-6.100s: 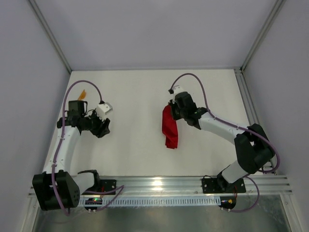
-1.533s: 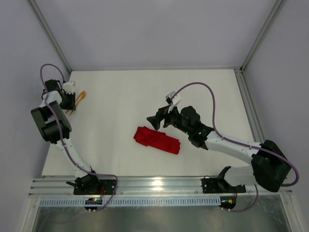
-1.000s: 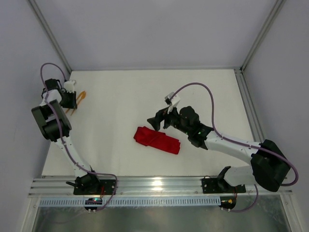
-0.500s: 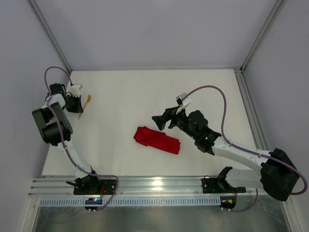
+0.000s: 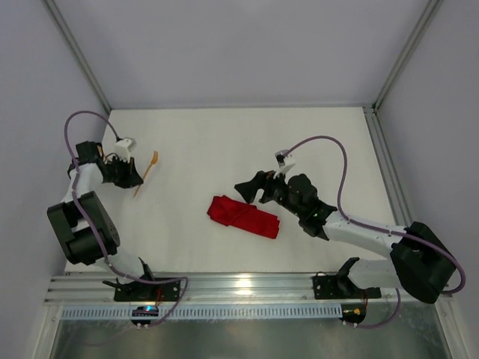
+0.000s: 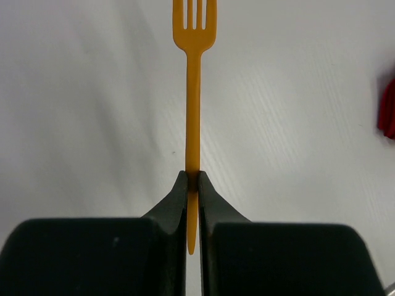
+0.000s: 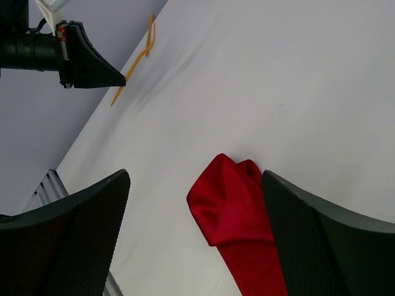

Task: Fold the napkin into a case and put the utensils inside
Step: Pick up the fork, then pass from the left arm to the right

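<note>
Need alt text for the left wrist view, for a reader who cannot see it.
The left gripper is shut on the handle of an orange fork, near its tail end, with the tines pointing away from the camera and a white table behind. A sliver of the red napkin shows at the right edge.

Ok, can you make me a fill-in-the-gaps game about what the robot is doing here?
1. The left pincer is shut on the handle of an orange ____.
2. The colour of the napkin is ____.
3. The right pincer holds nothing, and its jaws are ____.

Missing words: fork, red, open.
</note>
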Action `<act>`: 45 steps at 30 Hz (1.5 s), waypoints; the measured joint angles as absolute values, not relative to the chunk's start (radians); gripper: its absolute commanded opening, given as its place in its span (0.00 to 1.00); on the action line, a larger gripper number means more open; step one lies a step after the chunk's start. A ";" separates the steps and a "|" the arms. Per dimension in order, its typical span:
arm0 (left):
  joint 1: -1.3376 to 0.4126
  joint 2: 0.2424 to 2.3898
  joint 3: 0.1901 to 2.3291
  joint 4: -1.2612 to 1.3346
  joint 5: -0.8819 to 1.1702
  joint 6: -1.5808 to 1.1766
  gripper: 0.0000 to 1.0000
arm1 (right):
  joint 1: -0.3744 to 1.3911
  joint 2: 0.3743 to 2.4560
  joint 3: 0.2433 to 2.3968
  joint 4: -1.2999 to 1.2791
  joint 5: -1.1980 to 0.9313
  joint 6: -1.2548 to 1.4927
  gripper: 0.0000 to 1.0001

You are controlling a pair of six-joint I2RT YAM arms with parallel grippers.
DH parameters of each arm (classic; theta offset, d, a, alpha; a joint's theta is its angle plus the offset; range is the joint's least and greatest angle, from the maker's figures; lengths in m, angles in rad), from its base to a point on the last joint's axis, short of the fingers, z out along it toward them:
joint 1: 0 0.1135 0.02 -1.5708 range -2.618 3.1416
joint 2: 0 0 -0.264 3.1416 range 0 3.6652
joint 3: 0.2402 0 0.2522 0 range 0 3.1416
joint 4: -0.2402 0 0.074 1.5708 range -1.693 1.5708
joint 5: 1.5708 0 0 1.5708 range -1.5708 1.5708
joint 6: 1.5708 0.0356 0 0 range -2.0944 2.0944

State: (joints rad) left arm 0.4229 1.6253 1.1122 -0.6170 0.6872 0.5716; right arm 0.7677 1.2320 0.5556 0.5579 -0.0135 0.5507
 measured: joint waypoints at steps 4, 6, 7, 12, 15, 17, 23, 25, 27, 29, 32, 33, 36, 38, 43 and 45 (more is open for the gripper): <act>0.373 1.496 1.041 -0.697 0.717 0.635 0.00 | 0.774 1.328 0.607 0.551 -0.024 0.628 0.87; 0.301 1.405 1.010 -0.727 0.719 0.666 0.00 | 0.790 1.386 0.655 0.550 -0.022 0.666 0.87; 0.263 1.363 0.999 -0.743 0.720 0.682 0.00 | 0.800 1.417 0.691 0.542 -0.021 0.682 0.87; 0.085 1.208 0.980 -0.829 0.728 0.751 0.00 | 0.831 1.537 0.856 0.531 -0.018 0.714 0.87; 0.039 1.184 0.980 -0.878 0.727 0.781 0.00 | 0.832 1.545 0.868 0.528 -0.012 0.709 0.88; 0.014 1.184 0.980 -0.910 0.726 0.800 0.00 | 0.830 1.547 0.870 0.523 -0.023 0.702 0.87; -0.065 1.176 0.980 -0.954 0.706 0.837 0.00 | 0.829 1.608 0.921 0.496 -0.086 0.687 0.74; -0.071 1.171 0.980 -0.956 0.700 0.842 0.00 | 0.829 1.638 0.943 0.484 -0.107 0.689 0.69; -0.072 1.168 0.980 -0.957 0.695 0.844 0.00 | 0.829 1.673 0.964 0.481 -0.139 0.695 0.61; -0.076 1.168 0.980 -0.957 0.690 0.846 0.00 | 0.829 1.700 0.976 0.480 -0.169 0.707 0.57; -0.081 1.168 0.980 -0.960 0.686 0.849 0.00 | 0.829 1.733 0.986 0.480 -0.213 0.720 0.56; -0.081 1.168 0.980 -0.960 0.682 0.850 0.00 | 0.829 1.738 0.986 0.478 -0.227 0.725 0.54; -0.083 1.168 0.980 -0.961 0.675 0.851 0.00 | 0.829 1.740 0.986 0.480 -0.253 0.737 0.53; -0.083 1.168 0.980 -0.961 0.672 0.851 0.00 | 0.829 1.740 0.986 0.488 -0.270 0.742 0.51; -0.084 1.171 0.980 -0.960 0.672 0.851 0.00 | 0.829 1.740 0.978 0.508 -0.293 0.755 0.28; -0.084 1.171 0.980 -0.960 0.670 0.851 0.00 | 0.829 1.740 0.977 0.509 -0.300 0.759 0.21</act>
